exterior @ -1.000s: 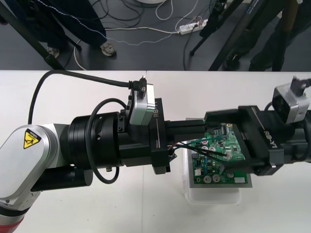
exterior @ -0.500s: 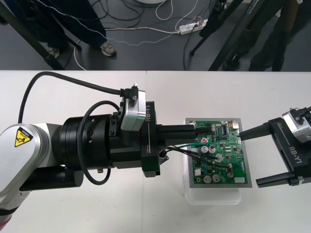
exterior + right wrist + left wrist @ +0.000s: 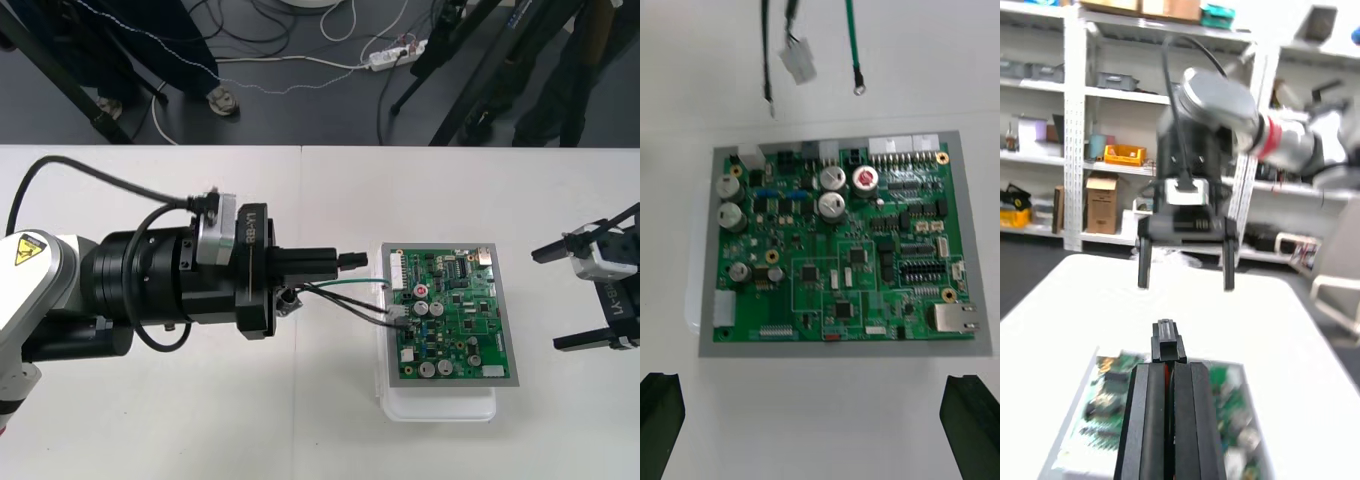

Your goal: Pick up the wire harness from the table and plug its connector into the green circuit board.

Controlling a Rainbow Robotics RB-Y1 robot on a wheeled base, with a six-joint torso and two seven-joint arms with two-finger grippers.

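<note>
The green circuit board (image 3: 455,315) lies on its white base (image 3: 440,408), right of the table's middle. My left gripper (image 3: 352,262) sits just left of the board, shut on the wire harness (image 3: 345,298). In the left wrist view a small black plug (image 3: 1166,337) sticks out past the shut fingers (image 3: 1191,420). The green and black wires hang under the gripper toward the board's left edge. Their loose ends, a white connector (image 3: 797,64) and a ring terminal (image 3: 858,90), hang just off the board (image 3: 842,247). My right gripper (image 3: 560,297) stands open to the right of the board.
The left arm's thick black body (image 3: 170,290) and its cable loop cover the table's left half. The pale table (image 3: 300,430) runs around the board. Beyond the far edge lies dark floor with cables and a power strip (image 3: 395,55).
The right gripper has drawn back to the right, off the board, and stands open. The left gripper has pulled back left with the harness, so the wire ends now sit at the board's left edge.
</note>
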